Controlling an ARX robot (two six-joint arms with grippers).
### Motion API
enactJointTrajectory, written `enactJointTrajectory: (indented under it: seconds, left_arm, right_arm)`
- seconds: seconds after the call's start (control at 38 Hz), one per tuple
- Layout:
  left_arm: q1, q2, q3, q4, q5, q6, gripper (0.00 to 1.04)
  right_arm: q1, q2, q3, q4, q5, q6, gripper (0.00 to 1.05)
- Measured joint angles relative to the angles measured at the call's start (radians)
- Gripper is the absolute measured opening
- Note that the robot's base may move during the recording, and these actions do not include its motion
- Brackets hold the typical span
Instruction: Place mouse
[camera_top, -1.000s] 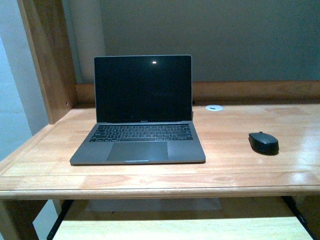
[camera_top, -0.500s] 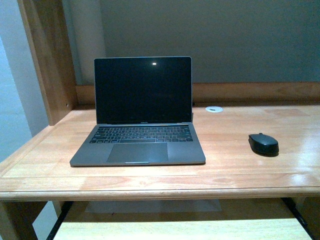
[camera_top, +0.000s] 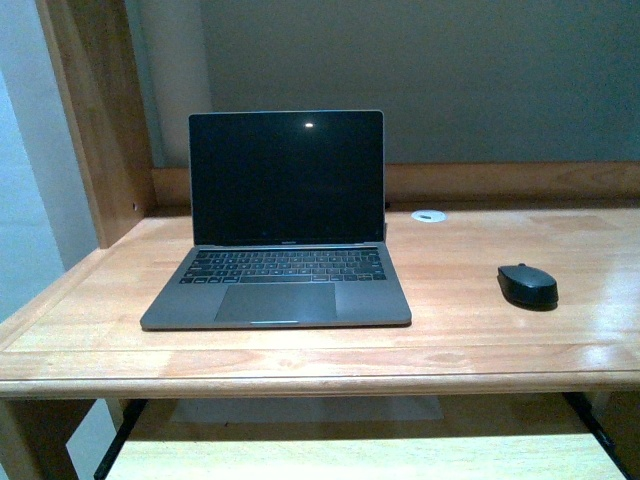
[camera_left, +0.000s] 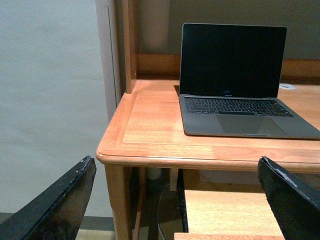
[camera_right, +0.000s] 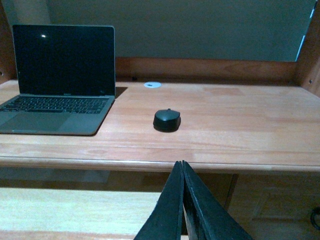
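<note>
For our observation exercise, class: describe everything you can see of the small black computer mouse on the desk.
The small oval black computer mouse has a dark grey top panel and no visible cord. It lies flat on the light wooden desk, apart from the open grey laptop and on its right in the front view. Nothing but the desk touches it, and neither gripper is near it.

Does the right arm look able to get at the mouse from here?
Probably yes. The mouse lies alone on the desk, straight ahead of the right gripper, with nothing between them. The jaws are shut, so they must open first.
</note>
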Motion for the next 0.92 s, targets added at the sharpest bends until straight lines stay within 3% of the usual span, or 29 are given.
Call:
enactJointTrajectory:
  seconds: [0.08, 0.32, 0.63, 0.92]
  left_arm:
    - [0.0, 0.0, 0.0, -0.002, 0.001, 0.0, 0.98]
    - [0.0, 0.0, 0.0, -0.002, 0.001, 0.0, 0.98]
    - [0.0, 0.0, 0.0, -0.002, 0.001, 0.0, 0.98]
    - [0.0, 0.0, 0.0, -0.002, 0.001, 0.0, 0.98]
  right_arm:
    - [0.0, 0.0, 0.0, -0.002, 0.0, 0.0, 0.02]
    - [0.0, 0.0, 0.0, -0.001, 0.0, -0.002, 0.56]
    - [0.0, 0.0, 0.0, -0.001, 0.0, -0.002, 0.99]
    - [0.0, 0.0, 0.0, -0.001, 0.0, -0.002, 0.98]
